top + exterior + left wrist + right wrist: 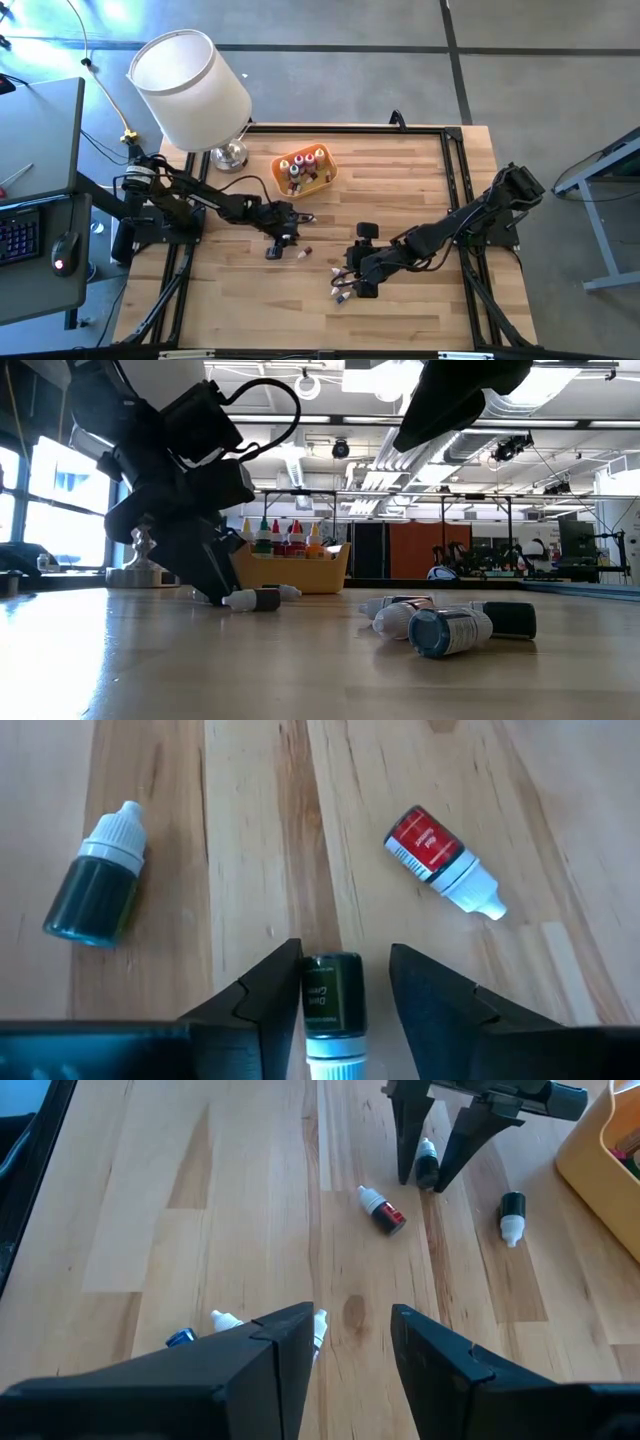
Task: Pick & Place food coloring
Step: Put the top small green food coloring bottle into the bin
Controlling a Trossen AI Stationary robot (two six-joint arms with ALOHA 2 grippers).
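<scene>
light: bright, even daylight on the table (pixel 400 310) | source: windows (pixel 50 500) behind (low view) and ceiling strips (pixel 520 385) | glare: floor patch (pixel 40 40) blown out | shadows: soft, short | focus: near table blurred in low view; both arms silhouetted (backlit) | wrist views sharp

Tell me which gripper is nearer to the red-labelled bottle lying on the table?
Left. The left gripper stands just beside the red-labelled bottle, its fingers around a dark bottle. The right gripper is farther away, across the table.
</scene>
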